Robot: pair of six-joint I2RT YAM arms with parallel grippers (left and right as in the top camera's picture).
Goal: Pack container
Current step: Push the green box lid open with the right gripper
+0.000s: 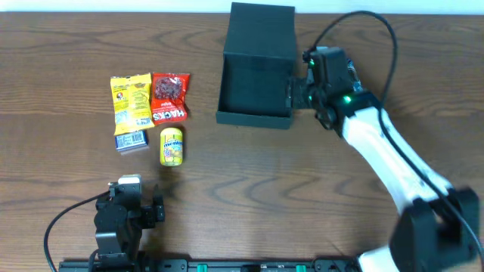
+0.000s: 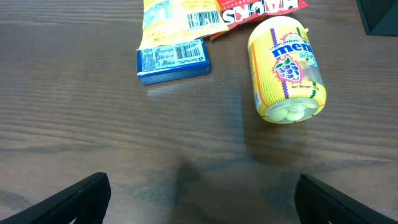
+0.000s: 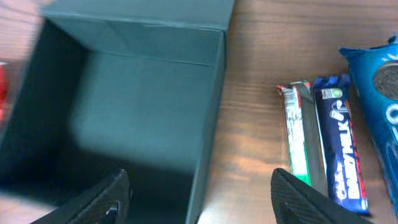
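The container [image 1: 253, 118] is a dark green-black box standing open at the back centre, its flap lid raised behind it. It fills the left of the right wrist view [image 3: 155, 81] and looks empty inside. My right gripper [image 3: 202, 199] is open and straddles the box's right wall, one finger inside and one outside; it also shows in the overhead view [image 1: 293, 94]. My left gripper [image 2: 199, 202] is open and empty above bare table, short of a yellow Mentos bottle [image 2: 286, 68] lying on its side.
Left of the box lie a yellow packet [image 1: 131, 100], a red Hacks packet [image 1: 169, 97], a small blue packet [image 1: 131, 140] and the Mentos bottle [image 1: 172, 146]. Right of the box lie a green-red bar [image 3: 300, 134], a blue chocolate bar [image 3: 339, 143] and a blue Oreo pack [image 3: 379, 93].
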